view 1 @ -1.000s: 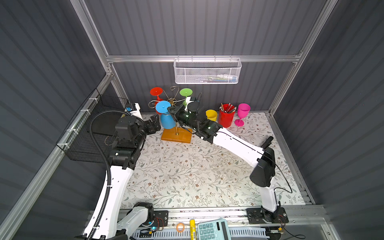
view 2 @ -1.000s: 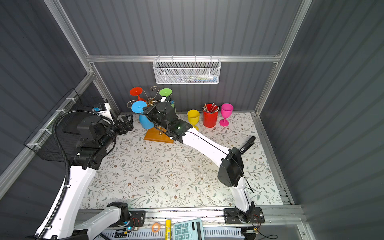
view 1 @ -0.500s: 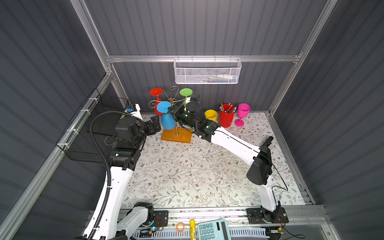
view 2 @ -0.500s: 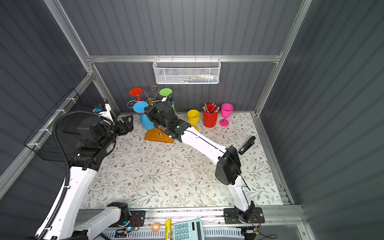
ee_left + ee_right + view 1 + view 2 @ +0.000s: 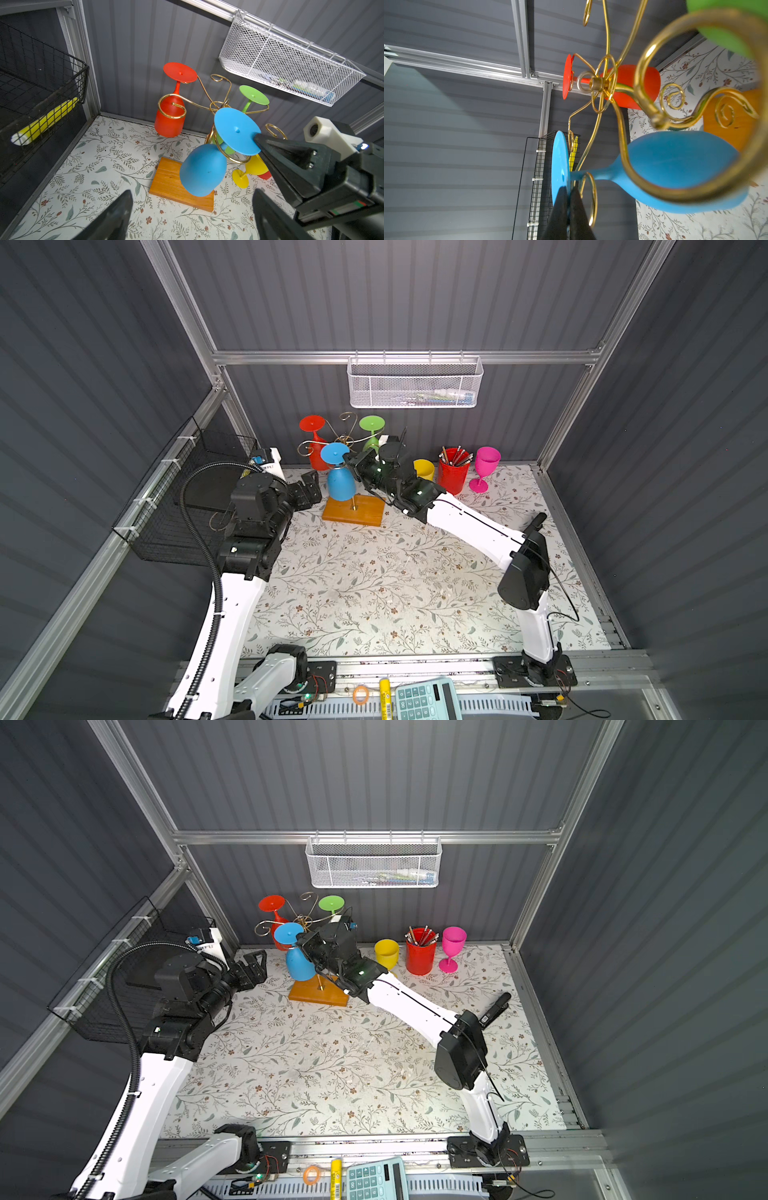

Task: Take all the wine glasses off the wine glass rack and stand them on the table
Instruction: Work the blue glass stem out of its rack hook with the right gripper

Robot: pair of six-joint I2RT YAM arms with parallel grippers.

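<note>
right claw (image 5: 568,193) pinching blue wine glass (image 5: 675,162) foot | left claw (image 5: 311,490) spread, near its bowl

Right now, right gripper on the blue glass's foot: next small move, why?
Probably slide the right gripper outward along the gold arm of the wine glass rack. It is shut on the foot rim of the blue wine glass, whose stem hangs in that arm's curl; the open left gripper is beside the bowl, apart from it.

Blue wine glass (image 5: 202,170), gold rack (image 5: 596,85) (orange-brown base (image 5: 166,182)).
</note>
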